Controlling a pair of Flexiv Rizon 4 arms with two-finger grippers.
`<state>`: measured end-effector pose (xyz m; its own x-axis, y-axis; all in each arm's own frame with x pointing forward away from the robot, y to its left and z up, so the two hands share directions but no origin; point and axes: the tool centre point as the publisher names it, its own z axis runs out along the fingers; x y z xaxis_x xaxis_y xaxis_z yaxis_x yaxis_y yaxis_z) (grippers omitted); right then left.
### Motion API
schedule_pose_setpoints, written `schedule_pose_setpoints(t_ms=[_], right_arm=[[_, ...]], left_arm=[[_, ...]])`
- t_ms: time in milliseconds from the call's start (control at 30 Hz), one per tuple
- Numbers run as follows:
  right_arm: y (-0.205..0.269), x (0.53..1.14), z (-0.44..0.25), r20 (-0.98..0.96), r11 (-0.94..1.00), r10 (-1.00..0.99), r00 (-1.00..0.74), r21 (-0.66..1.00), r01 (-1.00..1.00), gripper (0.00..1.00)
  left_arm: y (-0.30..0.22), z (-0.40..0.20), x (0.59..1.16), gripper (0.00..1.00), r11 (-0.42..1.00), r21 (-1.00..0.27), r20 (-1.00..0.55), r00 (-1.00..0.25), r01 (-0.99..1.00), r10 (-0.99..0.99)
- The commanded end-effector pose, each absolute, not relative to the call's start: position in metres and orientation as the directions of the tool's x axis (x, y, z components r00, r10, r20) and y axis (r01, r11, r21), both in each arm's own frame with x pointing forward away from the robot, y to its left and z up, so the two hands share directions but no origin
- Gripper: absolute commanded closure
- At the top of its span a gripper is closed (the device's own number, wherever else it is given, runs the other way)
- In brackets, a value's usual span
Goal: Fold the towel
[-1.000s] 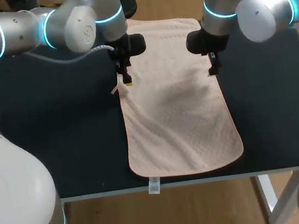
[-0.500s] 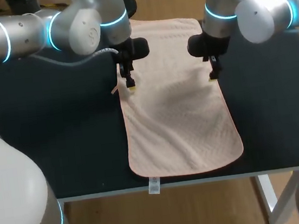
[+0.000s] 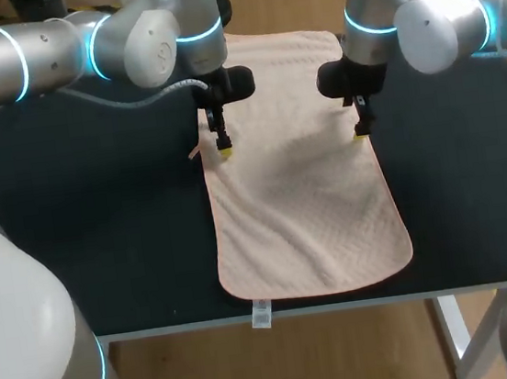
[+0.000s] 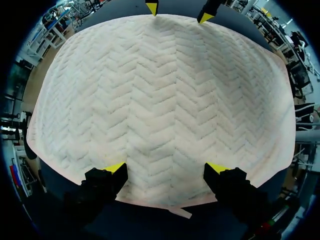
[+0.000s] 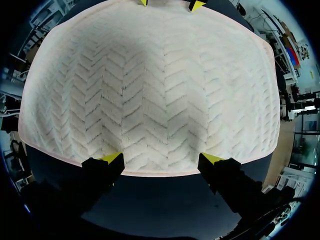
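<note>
dark table [image 3: 100, 218], pink towel [image 3: 301, 202] long axis near-to-far, left pincer [image 4: 166, 167] and right pincer [image 5: 161, 159] both agape

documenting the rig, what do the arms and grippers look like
The left arm and right arm are rounded silver tubes with glowing cyan rings at the joints. A grey cable hangs by the left one. The left gripper and right gripper are black with yellow tips.
</note>
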<state>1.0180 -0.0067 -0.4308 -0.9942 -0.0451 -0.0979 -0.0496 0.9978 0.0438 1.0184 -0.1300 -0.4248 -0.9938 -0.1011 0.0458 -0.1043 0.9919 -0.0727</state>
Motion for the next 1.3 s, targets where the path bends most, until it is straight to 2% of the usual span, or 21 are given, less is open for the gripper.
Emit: schedule_pose_setpoints(t_ms=[33, 1300], right_arm=[[-0.0047, 1.0213, -0.4298, -0.088, 0.998, -0.044, -0.995, 0.038, -0.048, 0.0], [0.0015, 1.0212, -0.4288, -0.067, 0.997, -0.036, -0.997, 0.065, -0.04, 0.0]], left_arm=[[-0.136, -0.4226, 1.0274, 0.0, 0.989, -0.112, 0.073, -0.993, -0.096, -0.088], [-0.1331, -0.4177, 1.0223, 0.0, 0.988, -0.137, 0.045, -0.997, -0.073, -0.067]])
